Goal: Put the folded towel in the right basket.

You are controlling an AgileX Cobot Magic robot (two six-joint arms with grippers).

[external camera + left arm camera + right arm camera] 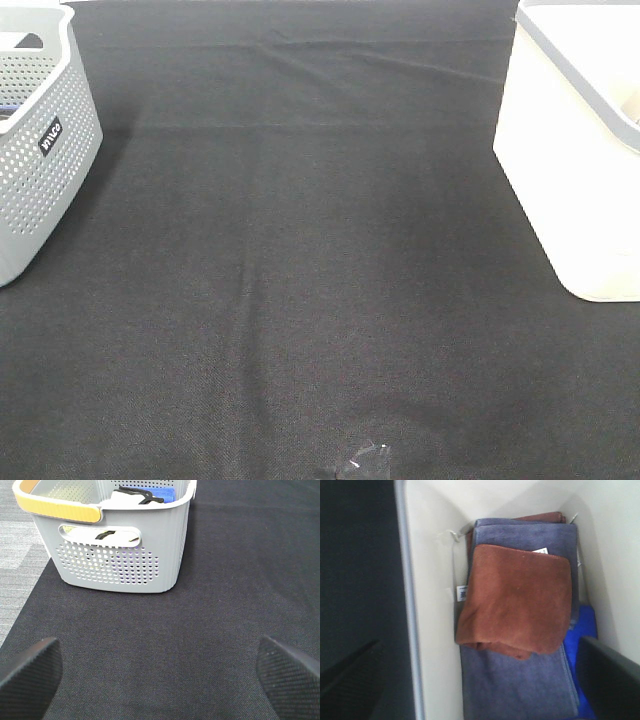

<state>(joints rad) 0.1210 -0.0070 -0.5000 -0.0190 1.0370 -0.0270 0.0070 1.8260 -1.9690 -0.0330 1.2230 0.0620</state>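
A folded brown towel (520, 597) lies inside the white right basket (427, 630), on top of a folded grey-purple towel (520, 685). My right gripper (480, 680) hovers open and empty above them, one finger over the black cloth outside the basket wall and the other over the basket's inside. The white basket (570, 150) stands at the right edge in the exterior high view; its inside is hidden there. My left gripper (160, 672) is open and empty above the black cloth, short of the grey left basket (120, 555). Neither arm shows in the exterior high view.
The grey perforated basket (40, 140) stands at the left edge of the black tablecloth (300, 260). It has a yellow handle (57, 507) and holds white, black and blue items (142, 495). A blue cloth (582, 635) lies under the towels in the white basket.
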